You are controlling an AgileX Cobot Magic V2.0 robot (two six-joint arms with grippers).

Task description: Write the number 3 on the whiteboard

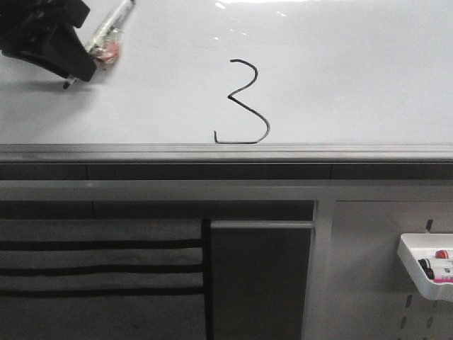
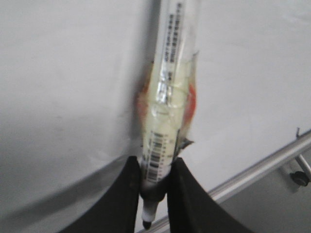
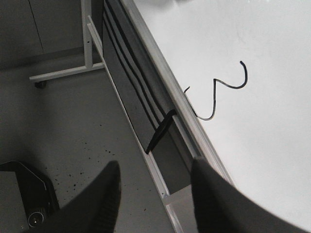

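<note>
The number 3 (image 1: pixel 243 103) is drawn in thin black line on the whiteboard (image 1: pixel 340 78), its flat bottom stroke just above the grey frame edge. It also shows in the right wrist view (image 3: pixel 219 92). My left gripper (image 1: pixel 71 67) is at the upper left of the board, well left of the digit, shut on a marker (image 1: pixel 110 35). In the left wrist view the marker (image 2: pixel 167 102) sits between the black fingers (image 2: pixel 121 204), tip pointing out past them. My right gripper (image 3: pixel 154 194) is open and empty, off the board over the floor.
The board's grey frame edge (image 1: pixel 226 152) runs across the front view. Below it is a matte grey pegboard panel (image 1: pixel 382 276) with a white tray (image 1: pixel 425 273) holding markers at the right. A dark slotted panel (image 1: pixel 99 269) is at lower left.
</note>
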